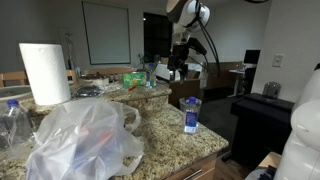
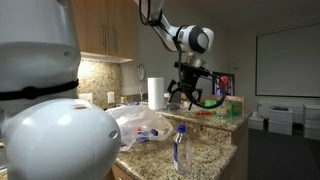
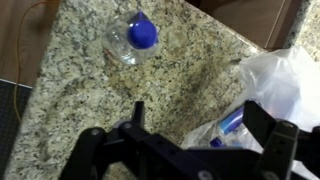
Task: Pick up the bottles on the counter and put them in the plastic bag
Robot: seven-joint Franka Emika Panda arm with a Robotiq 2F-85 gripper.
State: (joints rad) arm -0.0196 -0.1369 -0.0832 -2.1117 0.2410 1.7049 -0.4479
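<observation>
1. 1 bottle (image 1: 191, 113) stands upright on the bench (image 1: 162, 128), near its edge and apart from the plastic bag (image 1: 85, 140).
2. The gripper (image 2: 195, 98) hangs above the bench, jaws wide, holding nothing.

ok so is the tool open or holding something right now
Tool: open, holding nothing.

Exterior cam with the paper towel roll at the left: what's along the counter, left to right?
On the counter: paper towel roll → plastic bag → upright blue-capped bottle. The clear items at the left edge overlap the roll and bag, so they are left out.
</observation>
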